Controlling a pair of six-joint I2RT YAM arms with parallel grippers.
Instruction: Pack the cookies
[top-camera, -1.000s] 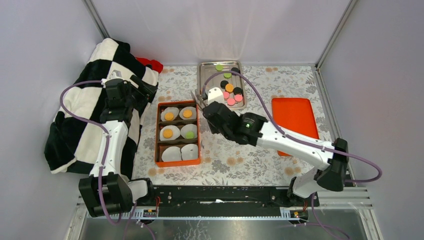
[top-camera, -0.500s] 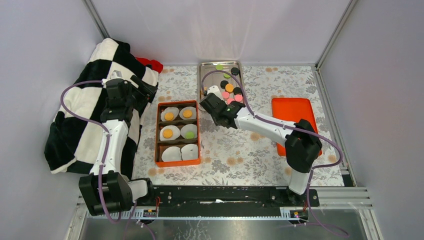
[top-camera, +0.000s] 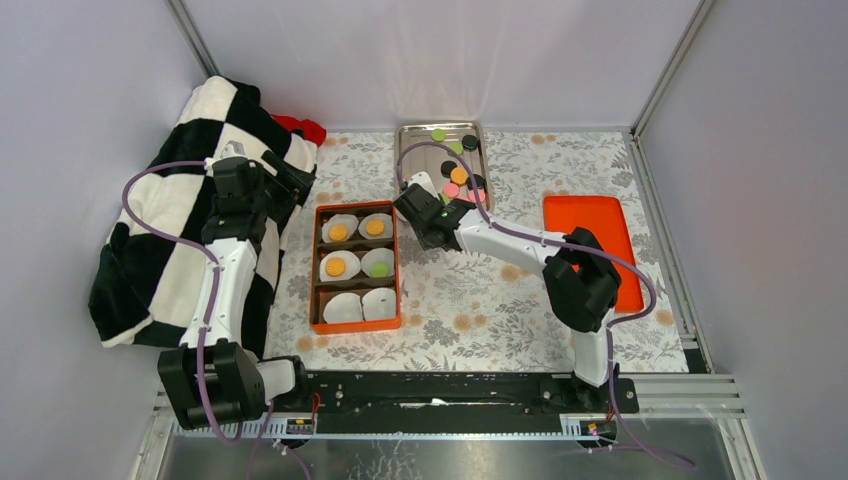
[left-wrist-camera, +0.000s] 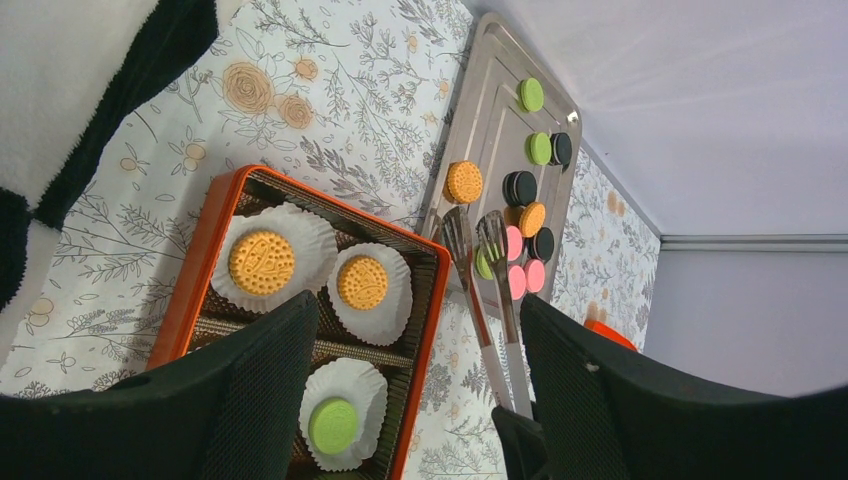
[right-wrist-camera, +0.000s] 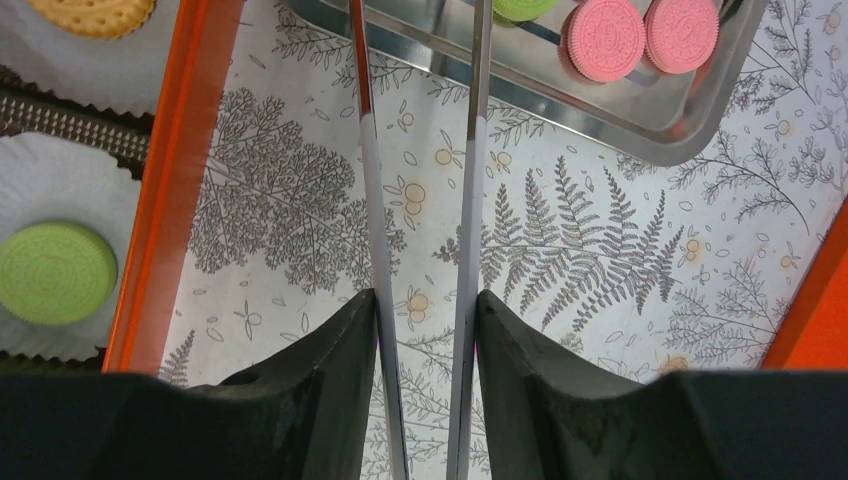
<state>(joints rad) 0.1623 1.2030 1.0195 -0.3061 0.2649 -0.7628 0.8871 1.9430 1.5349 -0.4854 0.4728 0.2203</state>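
No text, label, brand or number is legible anywhere; the embossing on the pink round cookies (right-wrist-camera: 606, 38) cannot be read.

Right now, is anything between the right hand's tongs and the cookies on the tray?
Nothing visible. The tongs in the right hand reach over the tray rim, tips beside a green cookie.

A black-and-white checkered blanket (top-camera: 150, 280) is heaped along the left side, spilling onto the floral-print tablecloth (top-camera: 470, 300). A red object (top-camera: 300, 128), mostly hidden, peeks out from behind the blanket's far edge. A flat orange lid (top-camera: 610, 212) lies on the cloth at the right. A black rail (top-camera: 430, 388) runs along the near edge.
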